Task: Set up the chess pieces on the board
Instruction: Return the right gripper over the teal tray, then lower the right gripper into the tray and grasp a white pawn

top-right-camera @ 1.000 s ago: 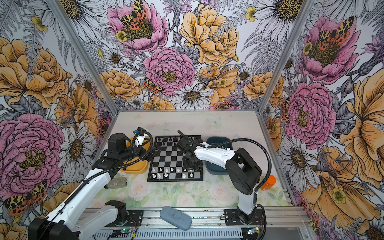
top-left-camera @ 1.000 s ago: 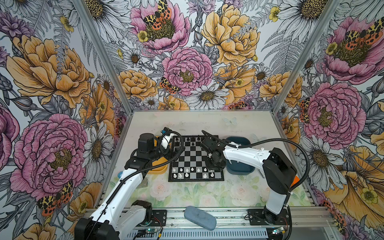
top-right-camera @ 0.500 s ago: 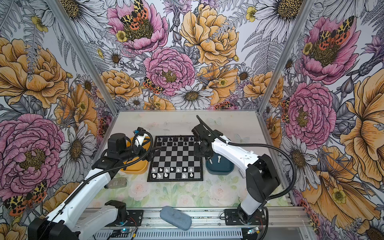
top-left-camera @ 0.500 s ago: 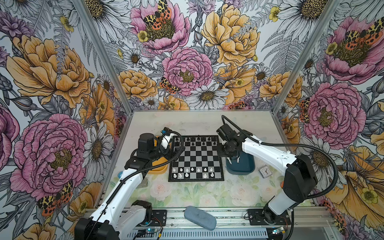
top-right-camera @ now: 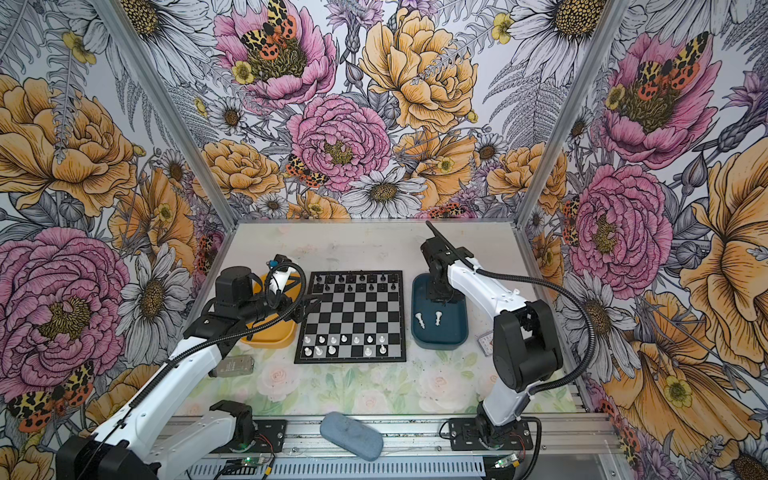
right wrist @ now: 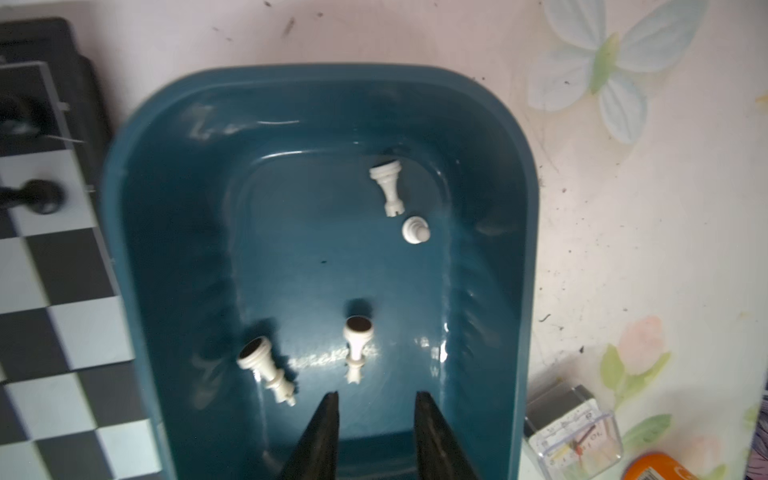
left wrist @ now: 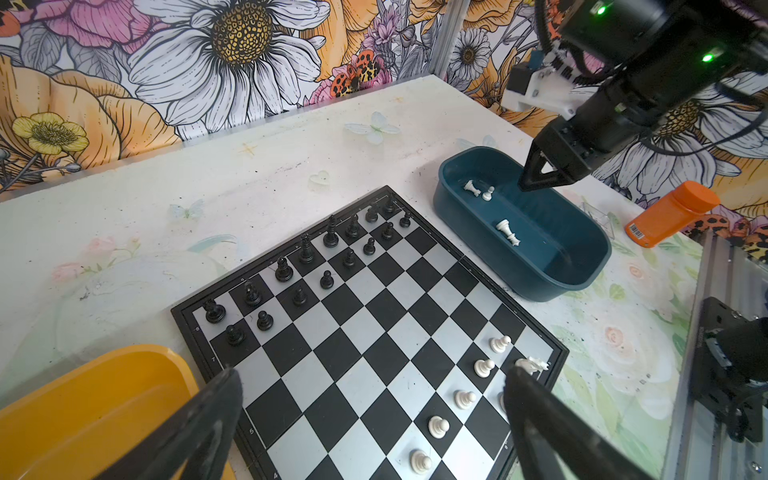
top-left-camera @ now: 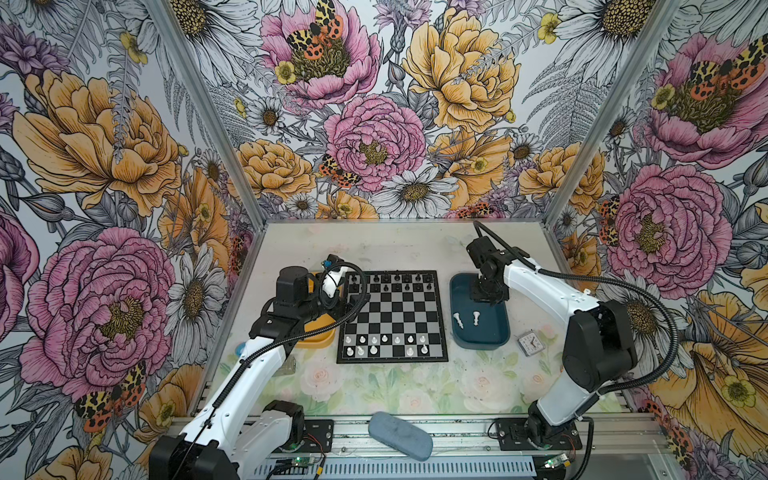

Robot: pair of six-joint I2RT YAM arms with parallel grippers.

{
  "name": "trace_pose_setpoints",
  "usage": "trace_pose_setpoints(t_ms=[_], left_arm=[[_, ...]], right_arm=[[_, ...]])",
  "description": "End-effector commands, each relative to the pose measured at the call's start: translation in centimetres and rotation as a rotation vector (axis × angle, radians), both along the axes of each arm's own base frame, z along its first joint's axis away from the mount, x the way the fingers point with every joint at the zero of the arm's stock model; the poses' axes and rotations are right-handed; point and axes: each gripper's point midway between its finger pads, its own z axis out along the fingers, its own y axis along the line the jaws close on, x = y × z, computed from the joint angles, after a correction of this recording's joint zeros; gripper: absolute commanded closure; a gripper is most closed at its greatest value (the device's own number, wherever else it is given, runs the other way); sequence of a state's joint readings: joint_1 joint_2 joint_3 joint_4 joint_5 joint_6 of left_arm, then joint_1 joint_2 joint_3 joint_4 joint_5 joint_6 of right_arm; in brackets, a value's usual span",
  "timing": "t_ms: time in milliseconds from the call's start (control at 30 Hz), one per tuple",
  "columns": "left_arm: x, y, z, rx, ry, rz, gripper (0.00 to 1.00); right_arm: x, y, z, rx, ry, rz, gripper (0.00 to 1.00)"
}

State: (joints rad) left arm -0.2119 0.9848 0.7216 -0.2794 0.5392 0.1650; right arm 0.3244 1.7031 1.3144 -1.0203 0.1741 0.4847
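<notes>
On the left of the wrist view, the left fingers (left wrist: 208,415) stand wide apart, holding nothing and touching nothing, poised near the yellow tray (top-right-camera: 270,338) at the board's left edge. Centre of both top views: the board (top-left-camera: 392,307), with black chessmen (top-left-camera: 397,277) along its upper rows and white chess pieces (top-left-camera: 384,338) in the lower rows, gaps showing in the last row. Just right of it sits the blue tray (top-left-camera: 480,338), and four toppled white pieces (right wrist: 388,187) lie inside. The right fingers (right wrist: 320,432) hang over that tray, parted only narrowly, empty, clear of everything. This looks like the fetch step. Next move, I'd say: come down over the nearest tall piece (right wrist: 357,340), straddle its stem and close gently. It's lying on its side, so it may roll.
</notes>
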Motion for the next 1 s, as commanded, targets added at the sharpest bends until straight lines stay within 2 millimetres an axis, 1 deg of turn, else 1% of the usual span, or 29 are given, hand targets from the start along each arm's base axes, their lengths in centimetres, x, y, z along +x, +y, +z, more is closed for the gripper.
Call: trace_pose_setpoints(t_ms=[0,100,233,433,567,700,800,967], left_arm=[[0.5,-0.1,1.1,-0.009,-0.041,-0.013,0.01],[0.5,-0.2,1.0,-0.010,-0.038,-0.016,0.01],[0.7,-0.1,0.9,-0.010,-0.033,-0.011,0.01],[0.8,0.0,0.8,-0.009,-0.028,-0.008,0.01],[0.8,0.0,0.8,-0.010,-0.026,-0.010,0.01],[0.8,0.0,0.8,-0.011,-0.027,-0.010,0.01],[0.7,-0.1,0.8,-0.013,-0.026,-0.013,0.01],[0.7,-0.1,0.8,-0.012,-0.026,-0.013,0.01]], right_arm=[[1.4,-1.6,-0.5,-0.057,-0.009,0.009,0.67],[2.0,-2.4,-1.4,-0.058,-0.001,-0.015,0.67],[2.7,-2.6,-2.4,-0.041,0.006,-0.025,0.67],[3.7,-2.8,-3.3,-0.029,0.003,-0.035,0.68],[4.3,-2.7,-3.6,-0.016,0.002,-0.034,0.71],[4.5,-3.0,-3.9,-0.016,0.003,-0.042,0.75],[4.7,-3.2,-4.2,-0.018,0.007,-0.044,0.80],[5.0,-3.4,-4.5,-0.018,0.008,-0.049,0.81]])
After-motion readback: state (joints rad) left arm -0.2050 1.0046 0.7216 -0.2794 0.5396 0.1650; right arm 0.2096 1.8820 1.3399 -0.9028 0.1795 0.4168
